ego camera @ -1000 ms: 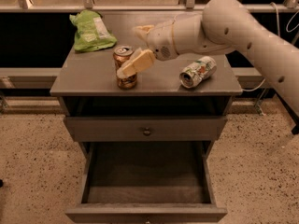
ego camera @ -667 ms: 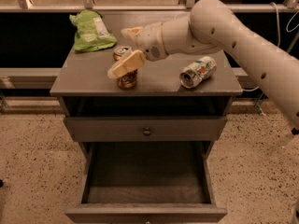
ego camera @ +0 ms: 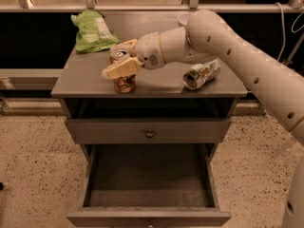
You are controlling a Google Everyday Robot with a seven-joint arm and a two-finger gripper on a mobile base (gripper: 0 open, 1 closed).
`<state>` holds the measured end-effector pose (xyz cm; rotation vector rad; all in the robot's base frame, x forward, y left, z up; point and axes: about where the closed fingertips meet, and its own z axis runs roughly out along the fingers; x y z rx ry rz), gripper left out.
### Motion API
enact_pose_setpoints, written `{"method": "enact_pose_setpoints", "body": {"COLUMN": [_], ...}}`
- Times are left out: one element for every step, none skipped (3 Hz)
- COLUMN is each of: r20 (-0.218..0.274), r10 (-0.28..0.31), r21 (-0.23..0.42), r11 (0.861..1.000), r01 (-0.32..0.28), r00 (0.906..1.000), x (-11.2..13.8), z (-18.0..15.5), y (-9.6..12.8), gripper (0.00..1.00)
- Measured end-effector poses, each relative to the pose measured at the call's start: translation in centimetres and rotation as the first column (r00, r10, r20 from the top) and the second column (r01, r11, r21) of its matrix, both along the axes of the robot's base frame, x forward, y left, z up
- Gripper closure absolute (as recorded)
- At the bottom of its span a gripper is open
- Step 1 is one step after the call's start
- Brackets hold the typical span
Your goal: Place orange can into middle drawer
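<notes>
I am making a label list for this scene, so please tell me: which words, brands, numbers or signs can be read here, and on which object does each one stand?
No text is readable.
The orange can: pale markings, too blurred to read.
The dented can: coloured print, unreadable.
The green bag: print unreadable.
The end effector, at the orange can: no text seen.

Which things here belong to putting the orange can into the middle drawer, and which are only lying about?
For the job:
orange can, standing on the cabinet top
gripper, at that can
middle drawer, pulled open

Lying about:
green bag
dented can, on its side
upper drawer, shut
</notes>
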<state>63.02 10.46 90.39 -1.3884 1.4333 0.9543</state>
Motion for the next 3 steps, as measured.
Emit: {"method": "enact_pose_setpoints", "body": {"r20": [0.036, 0.18, 0.314], "r10": [0.058, 0.125, 0.166], "r21": [0.111, 0.178, 0.154], "r11": [0.992, 0.971, 0.963], "r01": [-0.061, -0.157, -0.223], "r00": [0.9977, 0.9757, 0.9348], "x": [-0.8, -3.7, -7.0], "z": [1.0, 4.0, 5.1], "y": [-0.2, -1.0, -2.5], "gripper": [0.65, 0.89, 1.0]}}
